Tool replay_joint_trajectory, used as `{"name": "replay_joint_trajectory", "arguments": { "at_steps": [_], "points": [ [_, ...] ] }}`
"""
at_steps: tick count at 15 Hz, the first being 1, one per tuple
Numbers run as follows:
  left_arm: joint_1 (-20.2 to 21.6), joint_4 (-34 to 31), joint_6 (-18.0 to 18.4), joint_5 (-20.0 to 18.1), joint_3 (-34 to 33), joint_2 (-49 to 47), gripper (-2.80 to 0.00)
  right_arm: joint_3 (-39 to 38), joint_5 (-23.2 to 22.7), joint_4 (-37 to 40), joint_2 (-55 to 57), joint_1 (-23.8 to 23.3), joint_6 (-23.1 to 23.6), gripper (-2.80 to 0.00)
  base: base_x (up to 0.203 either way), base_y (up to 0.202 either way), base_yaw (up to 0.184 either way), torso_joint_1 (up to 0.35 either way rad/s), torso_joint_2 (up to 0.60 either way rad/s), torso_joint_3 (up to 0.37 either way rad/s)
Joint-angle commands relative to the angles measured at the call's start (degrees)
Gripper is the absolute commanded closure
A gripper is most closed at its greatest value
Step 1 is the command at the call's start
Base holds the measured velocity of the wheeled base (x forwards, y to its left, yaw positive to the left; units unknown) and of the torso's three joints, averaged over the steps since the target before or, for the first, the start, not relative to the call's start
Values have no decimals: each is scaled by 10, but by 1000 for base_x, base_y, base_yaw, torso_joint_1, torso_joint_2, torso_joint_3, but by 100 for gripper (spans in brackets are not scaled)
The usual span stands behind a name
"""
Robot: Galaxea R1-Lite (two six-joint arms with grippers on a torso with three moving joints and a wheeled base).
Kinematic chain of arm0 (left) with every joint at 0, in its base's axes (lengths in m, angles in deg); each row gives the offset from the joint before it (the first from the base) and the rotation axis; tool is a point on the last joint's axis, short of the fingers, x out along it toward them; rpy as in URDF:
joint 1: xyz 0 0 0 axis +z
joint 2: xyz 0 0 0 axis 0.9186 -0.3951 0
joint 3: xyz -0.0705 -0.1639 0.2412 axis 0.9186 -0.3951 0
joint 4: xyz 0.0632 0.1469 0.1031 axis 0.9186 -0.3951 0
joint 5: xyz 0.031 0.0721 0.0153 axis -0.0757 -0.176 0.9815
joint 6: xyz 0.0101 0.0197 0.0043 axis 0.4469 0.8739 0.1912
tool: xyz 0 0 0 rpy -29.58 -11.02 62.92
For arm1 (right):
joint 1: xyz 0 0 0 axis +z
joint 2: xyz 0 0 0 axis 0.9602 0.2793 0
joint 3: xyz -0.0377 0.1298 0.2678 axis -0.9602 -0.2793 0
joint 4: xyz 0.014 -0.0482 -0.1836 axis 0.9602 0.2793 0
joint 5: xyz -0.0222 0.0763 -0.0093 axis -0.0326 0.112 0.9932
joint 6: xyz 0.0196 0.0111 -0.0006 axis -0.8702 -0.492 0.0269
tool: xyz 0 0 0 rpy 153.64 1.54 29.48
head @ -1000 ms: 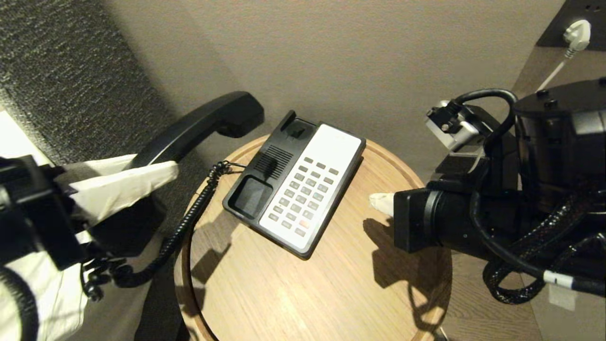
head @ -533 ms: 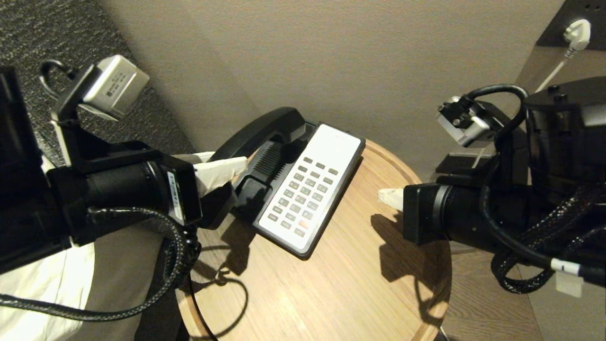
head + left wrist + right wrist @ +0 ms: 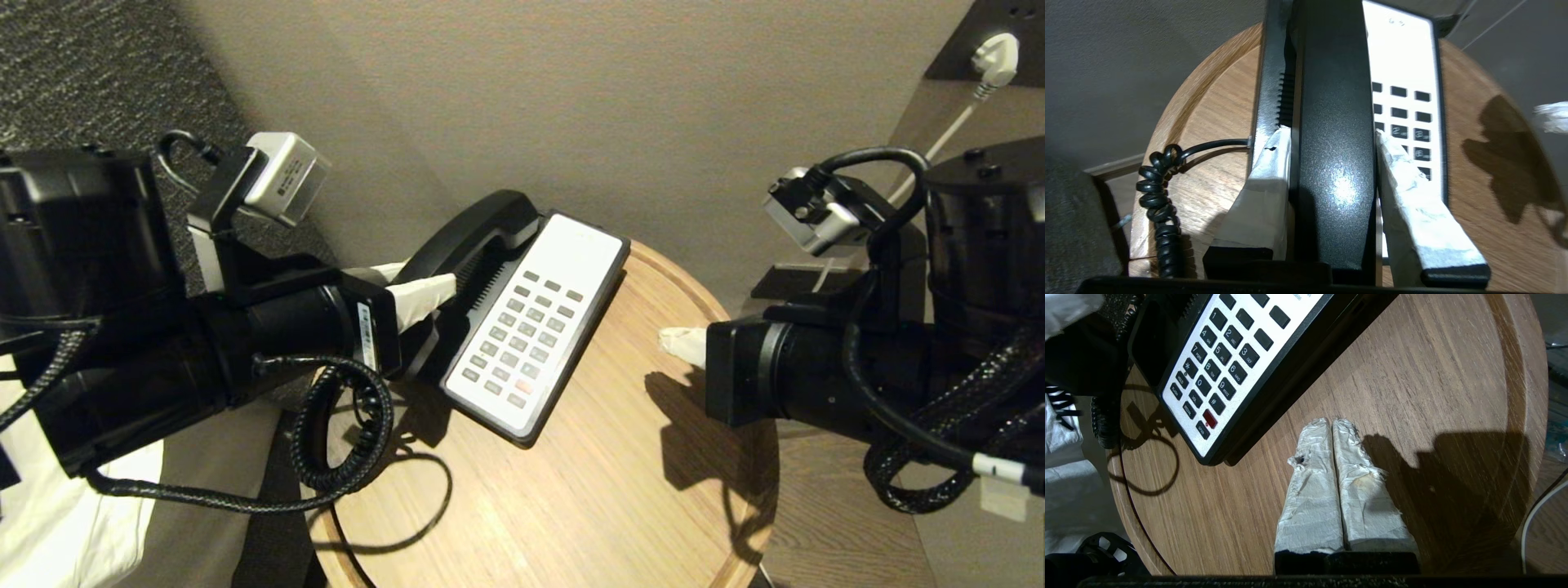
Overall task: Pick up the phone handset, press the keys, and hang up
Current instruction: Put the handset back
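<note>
Left gripper (image 3: 1331, 139): clenched on the handset (image 3: 1337, 122), one taped finger on each long side of the grip, as the left wrist view shows.
Change: a second ago the left gripper held the handset out past the table's left edge, well apart from the base; now the handset lies along the base's cradle side, its far end over the upper cradle.
Meaning: judging by this, key-pressing is likely done and hanging up is nearly finished; what seems left is to settle the handset fully into the cradle and let go. Whether it is already seated I cannot tell.
Handset: long, gently curved, matte black plastic with a fine speckled grain and blocky ends.
Cord (image 3: 1161, 204): black, tightly coiled, hanging off the table's left edge; a thin straight lead runs into the base's side.
Base (image 3: 535, 327): black wedge-shaped shell with a white keypad face, rows of small dark keys and one red key; a ribbed grille beside the cradle.
Fingers (image 3: 1265, 192): flat tapering pads wrapped in creased white tape.
Table (image 3: 620, 498): round, light wood grain, raised rim.
Right gripper (image 3: 1333, 428): pressed shut and empty, hovering over bare table just right of the base.
</note>
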Motion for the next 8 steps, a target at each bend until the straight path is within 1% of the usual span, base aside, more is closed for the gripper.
{"name": "replay_joint_trajectory", "arguments": {
  "at_steps": [1, 8],
  "points": [
    [9, 14, 8, 4, -1, -15, 0, 1, 1, -1, -1, 0, -1, 0, 0, 0, 0, 0, 0, 0],
    [19, 36, 13, 5, -19, -34, 0, 0, 1, -1, -5, 0, -2, 0, 0, 0, 0, 0, 0, 0]
  ]
}}
